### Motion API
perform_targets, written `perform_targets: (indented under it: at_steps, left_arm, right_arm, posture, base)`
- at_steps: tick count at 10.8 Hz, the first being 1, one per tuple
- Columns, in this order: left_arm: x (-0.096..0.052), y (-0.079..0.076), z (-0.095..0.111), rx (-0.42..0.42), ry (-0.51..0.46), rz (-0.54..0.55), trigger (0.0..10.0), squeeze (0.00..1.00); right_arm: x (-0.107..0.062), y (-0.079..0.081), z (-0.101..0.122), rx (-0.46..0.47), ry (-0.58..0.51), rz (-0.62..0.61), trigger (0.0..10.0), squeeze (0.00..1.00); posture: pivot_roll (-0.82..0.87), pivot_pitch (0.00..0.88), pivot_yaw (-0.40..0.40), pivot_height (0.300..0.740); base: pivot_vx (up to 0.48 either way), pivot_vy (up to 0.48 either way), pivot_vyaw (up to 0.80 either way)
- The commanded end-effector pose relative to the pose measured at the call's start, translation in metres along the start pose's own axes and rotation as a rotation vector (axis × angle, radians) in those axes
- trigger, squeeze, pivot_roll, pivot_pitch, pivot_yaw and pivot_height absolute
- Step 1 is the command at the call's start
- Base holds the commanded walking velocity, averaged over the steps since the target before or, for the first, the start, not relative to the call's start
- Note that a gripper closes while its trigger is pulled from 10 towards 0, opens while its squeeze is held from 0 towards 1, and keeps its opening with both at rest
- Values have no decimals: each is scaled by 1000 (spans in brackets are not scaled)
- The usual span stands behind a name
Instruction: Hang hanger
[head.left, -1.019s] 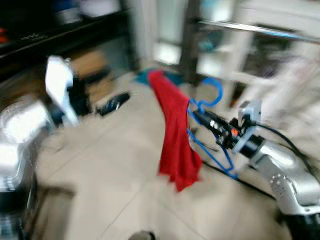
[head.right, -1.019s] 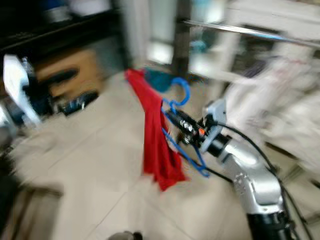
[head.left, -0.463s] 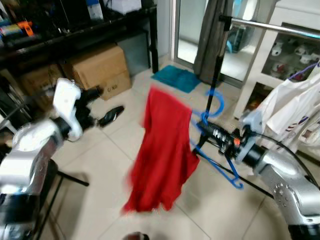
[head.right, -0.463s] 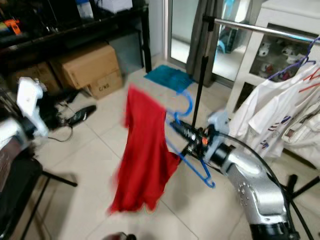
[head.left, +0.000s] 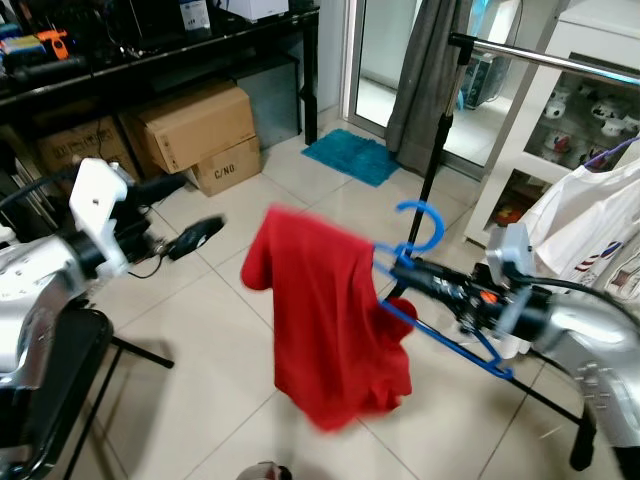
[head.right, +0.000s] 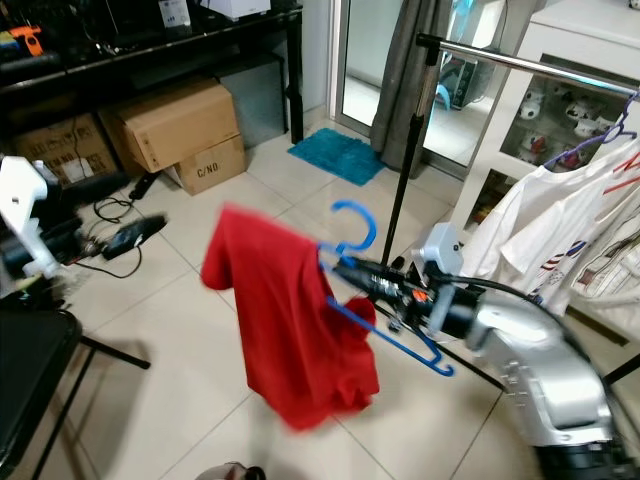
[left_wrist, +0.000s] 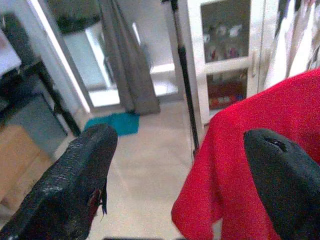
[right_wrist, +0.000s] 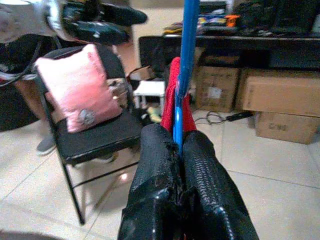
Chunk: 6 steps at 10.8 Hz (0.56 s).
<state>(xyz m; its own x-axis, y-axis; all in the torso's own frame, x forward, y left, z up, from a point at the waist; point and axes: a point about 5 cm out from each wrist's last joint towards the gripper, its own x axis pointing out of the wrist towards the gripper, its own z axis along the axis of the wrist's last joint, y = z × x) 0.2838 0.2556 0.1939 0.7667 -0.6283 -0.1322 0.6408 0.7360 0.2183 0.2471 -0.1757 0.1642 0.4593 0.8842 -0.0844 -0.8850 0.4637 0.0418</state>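
A blue plastic hanger (head.left: 420, 225) carries a red shirt (head.left: 325, 320) that hangs bunched to one side of it. My right gripper (head.left: 400, 268) is shut on the hanger's neck, holding it out above the tiled floor; the right wrist view has the blue hanger (right_wrist: 186, 60) pinched between the two black fingers (right_wrist: 155, 165). The silver clothes rail (head.left: 540, 58) on its black stand (head.left: 435, 150) is behind and above the hanger, apart from it. My left gripper (head.left: 190, 210) is open at the left, holding nothing, with the red shirt (left_wrist: 250, 165) beyond its fingers.
White shirts (head.left: 590, 200) hang on the rail at the right. Cardboard boxes (head.left: 190, 125) sit under a black shelf (head.left: 150, 60) at the back left, and a teal mat (head.left: 352, 157) lies by the doorway. A black chair (head.left: 50, 370) with a pink cushion (right_wrist: 80, 87) stands at my left.
The view has shifted and sharpened as I moved. The red shirt has swung and bunched to the left on the hanger. My right gripper still holds the hanger.
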Motion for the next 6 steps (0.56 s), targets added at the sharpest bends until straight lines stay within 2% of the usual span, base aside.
perform_targets:
  at_steps: [1,2,3,4,5,6]
  left_arm:
    - [-3,-1,-6,-11,47,-28,10000,0]
    - [-8,-5,-23,-62,147,-94,10000,0]
    - [-9,-6,-29,-66,172,-114,10000,0]
    - [-5,-11,-32,-76,180,-185,8784,0]
    - [-1,-15,-32,-73,168,-224,3255,0]
    - [3,-16,-32,-72,162,-252,0,0]
  right_arm:
    - [3,4,12,-26,-30,54,10000,0]
    - [1,4,21,-22,-49,92,10000,0]
    - [1,5,24,-21,-47,115,10000,0]
    - [1,8,27,-16,-47,155,10000,0]
    - [1,9,28,-13,-49,170,10000,0]
    - [1,11,31,-6,-54,182,10000,0]
  posture:
    - [-49,1,12,740]
    - [-52,0,-3,740]
    - [-51,0,-16,740]
    - [-53,0,-25,740]
    - [-54,0,-27,740]
    - [-57,0,-24,740]
  base:
    - [0,0,0]
    - [0,0,0]
    - [0,0,0]
    - [0,0,0]
    - [0,0,0]
    - [0,0,0]
